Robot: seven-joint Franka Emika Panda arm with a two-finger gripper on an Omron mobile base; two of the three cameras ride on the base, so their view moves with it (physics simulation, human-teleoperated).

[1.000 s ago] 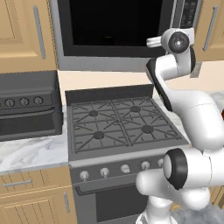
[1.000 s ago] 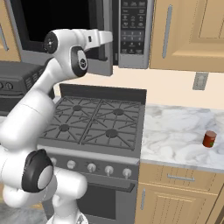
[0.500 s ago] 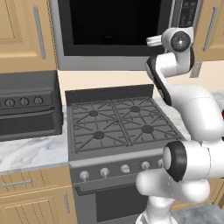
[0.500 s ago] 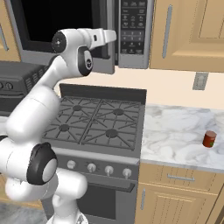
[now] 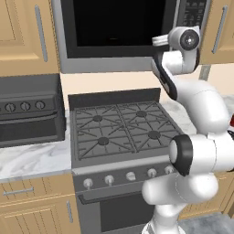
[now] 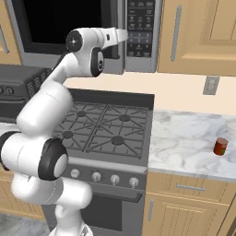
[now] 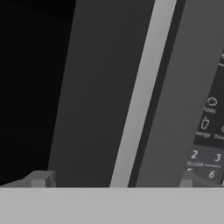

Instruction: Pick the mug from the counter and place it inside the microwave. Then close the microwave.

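Observation:
The microwave (image 5: pixel 114 27) hangs over the stove, and its dark-windowed door looks still slightly ajar. My gripper (image 6: pixel 120 34) is raised in front of the door's right edge, beside the black button panel (image 6: pixel 140 20). In the hand view the two fingertips (image 7: pixel 39 178) stand wide apart with nothing between them, and the gripper (image 7: pixel 113 181) faces the door's pale vertical handle strip (image 7: pixel 142 92). The mug is hidden. The white marble counter (image 6: pixel 184 138) lies right of the stove.
A black gas stove (image 5: pixel 119 128) sits directly under the microwave. A dark countertop oven (image 5: pixel 27 114) stands on the counter to its left. A small red-brown can (image 6: pixel 221 146) stands on the right counter. Wooden cabinets (image 6: pixel 203 32) flank the microwave.
The hand has drifted a little toward the button panel side and slightly up along the microwave front. The jaws have stayed open.

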